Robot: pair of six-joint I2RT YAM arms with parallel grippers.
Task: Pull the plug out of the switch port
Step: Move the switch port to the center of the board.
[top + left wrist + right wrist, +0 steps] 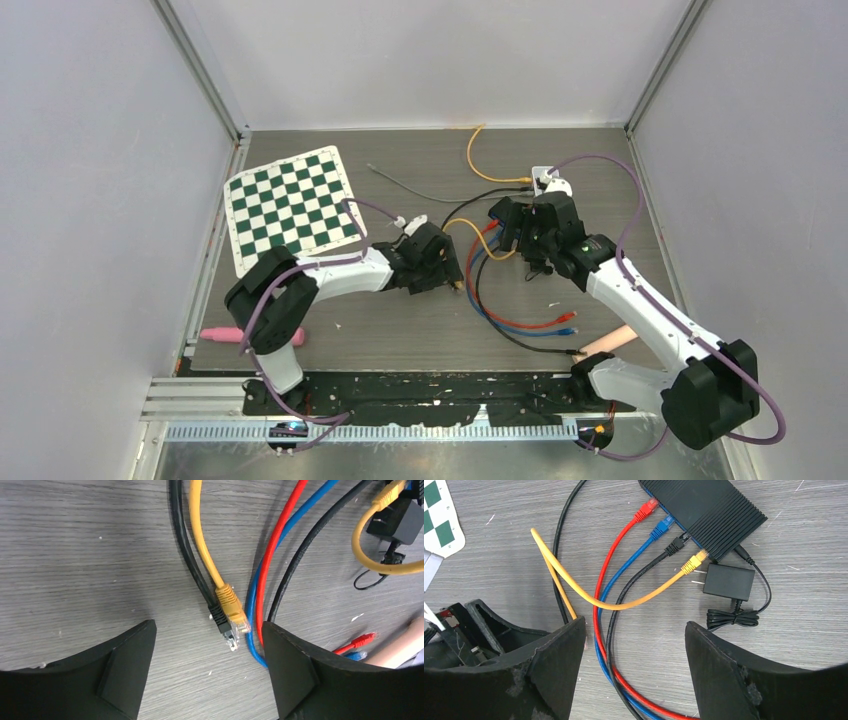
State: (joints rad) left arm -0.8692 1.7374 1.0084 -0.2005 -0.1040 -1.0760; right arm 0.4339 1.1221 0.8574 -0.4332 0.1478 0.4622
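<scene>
The black ribbed switch (706, 510) lies at the top of the right wrist view. Red (644, 511), blue (663, 526), black (676, 543) and yellow (694, 561) plugs line its front face. The black and yellow ones sit at their ports; whether the red and blue ones are seated I cannot tell. My right gripper (635, 623) hovers open over the cables, short of the switch. My left gripper (207, 626) is open above two loose plugs on the table, a yellow one (233, 609) and a black one (223, 624). Neither gripper touches a plug.
A black power adapter (729, 581) with a coiled lead lies beside the switch. Red, blue and black cables (520, 320) loop toward the near edge. A checkerboard (290, 205) lies at the back left, a pink object (225, 335) at the near left and a beige cylinder (610, 340) at the near right.
</scene>
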